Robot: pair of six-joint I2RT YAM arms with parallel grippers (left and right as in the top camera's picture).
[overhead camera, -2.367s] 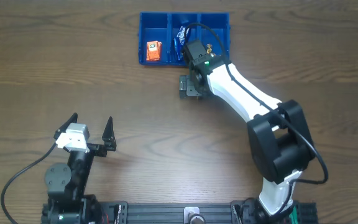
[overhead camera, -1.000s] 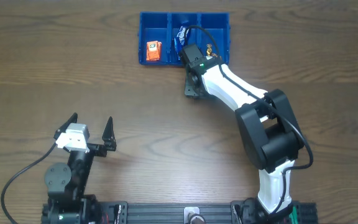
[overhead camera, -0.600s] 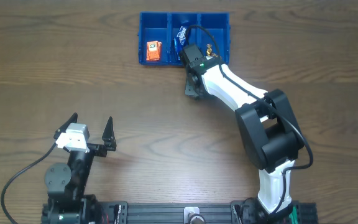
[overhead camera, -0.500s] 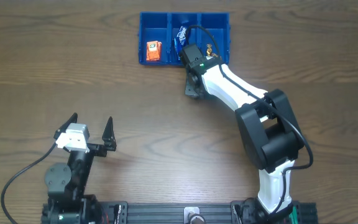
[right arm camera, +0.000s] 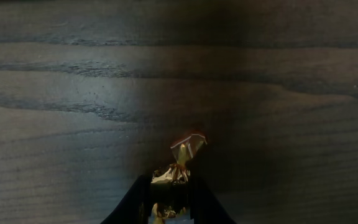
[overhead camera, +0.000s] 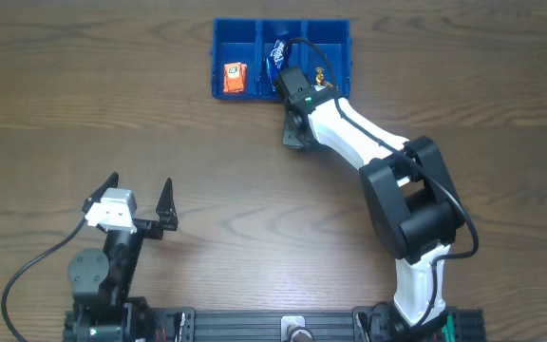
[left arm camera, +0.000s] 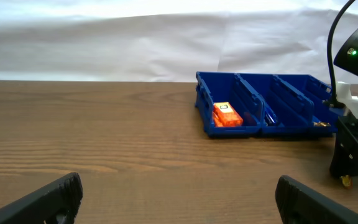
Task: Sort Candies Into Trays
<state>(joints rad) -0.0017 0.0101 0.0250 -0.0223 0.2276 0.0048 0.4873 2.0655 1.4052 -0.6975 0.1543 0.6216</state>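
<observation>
Crinkled gold-foil candy (right arm camera: 180, 163) (twisted end) is clamped in right gripper (right arm camera: 171, 206) over grained wood table (right arm camera: 55, 93); left gripper (overhead camera: 141, 182) is held spread apart.

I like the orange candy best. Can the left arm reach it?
Probably yes: bare table lies between the open left gripper and the orange candy, uncovered in the tray's end compartment, though far.

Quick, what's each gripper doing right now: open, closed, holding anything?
Left gripper: open, holding nothing.
Right gripper: closed on a gold-wrapped candy.
</observation>
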